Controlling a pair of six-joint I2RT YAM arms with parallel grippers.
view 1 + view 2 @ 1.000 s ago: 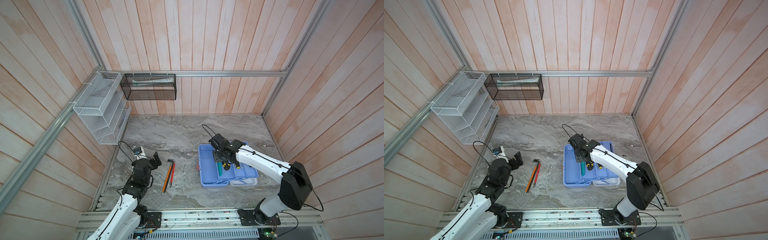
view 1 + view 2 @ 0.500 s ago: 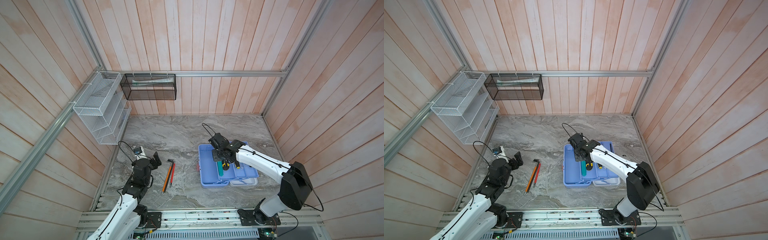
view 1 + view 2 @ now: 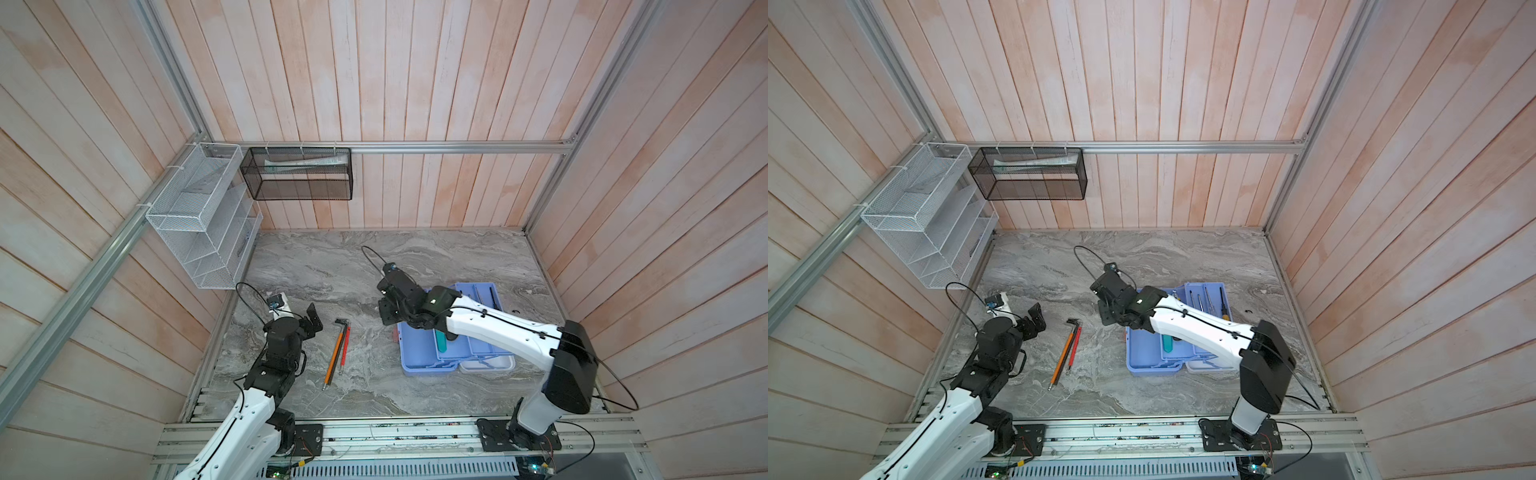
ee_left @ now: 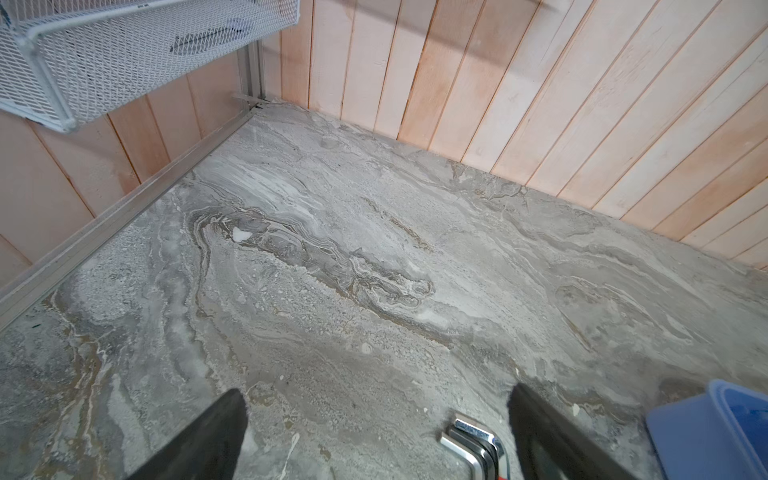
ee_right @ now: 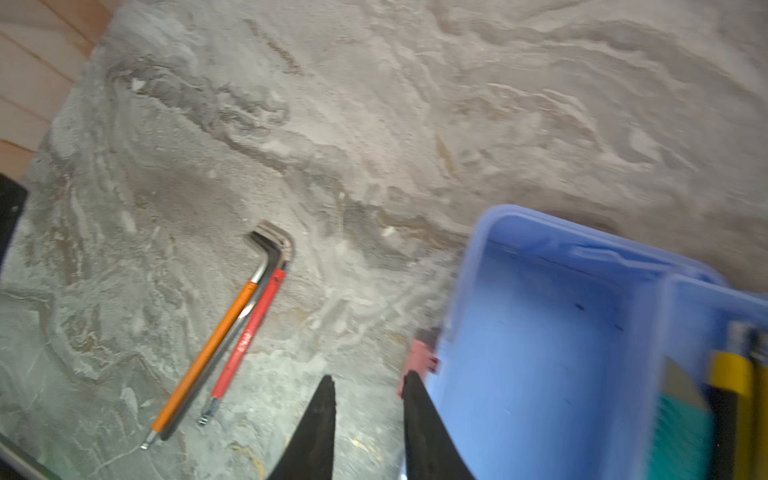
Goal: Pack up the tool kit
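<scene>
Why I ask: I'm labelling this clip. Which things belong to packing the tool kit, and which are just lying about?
For the job:
- blue case, open
- teal tool, inside it
- screwdrivers, in its tray
- hex keys, on the table, not yet packed

Just there:
- white mesh basket
- black mesh basket

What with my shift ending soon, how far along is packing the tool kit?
Done: the teal tool and small screwdrivers lie in the open blue case. In hand: nothing. The right gripper hangs empty, jaws apart, by the case's edge; the left gripper is open beside the hex keys. Left: those orange and red keys lie on the table, and the case needs closing.
</scene>
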